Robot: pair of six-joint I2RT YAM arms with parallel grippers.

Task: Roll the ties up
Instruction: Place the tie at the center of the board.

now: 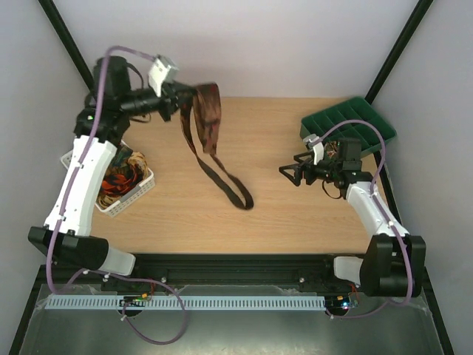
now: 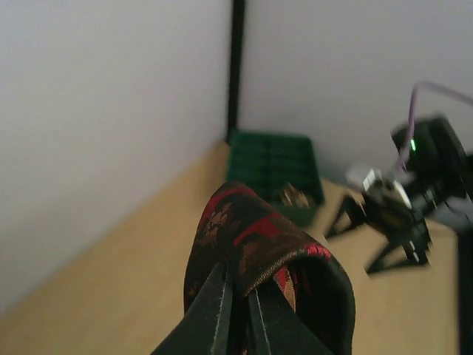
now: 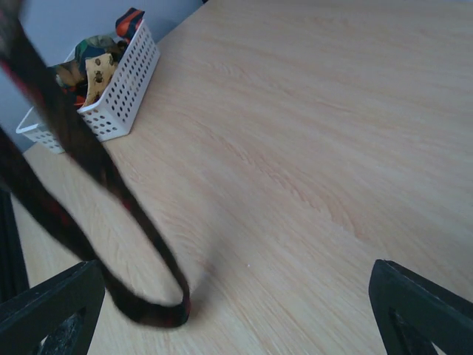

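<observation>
Step 1, fetching a tie: the left gripper (image 1: 174, 100), at 11 o'clock, grips the brown tie (image 1: 209, 111), whose loop touches the table (image 1: 295, 229) near centre. The right gripper (image 1: 294, 174), at 3 o'clock, gapes empty. Next, probably, the tie needs laying flat.

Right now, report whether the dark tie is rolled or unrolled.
Unrolled. The tie hangs doubled from the shut left gripper, strands trailing down to a loop at the table.
</observation>
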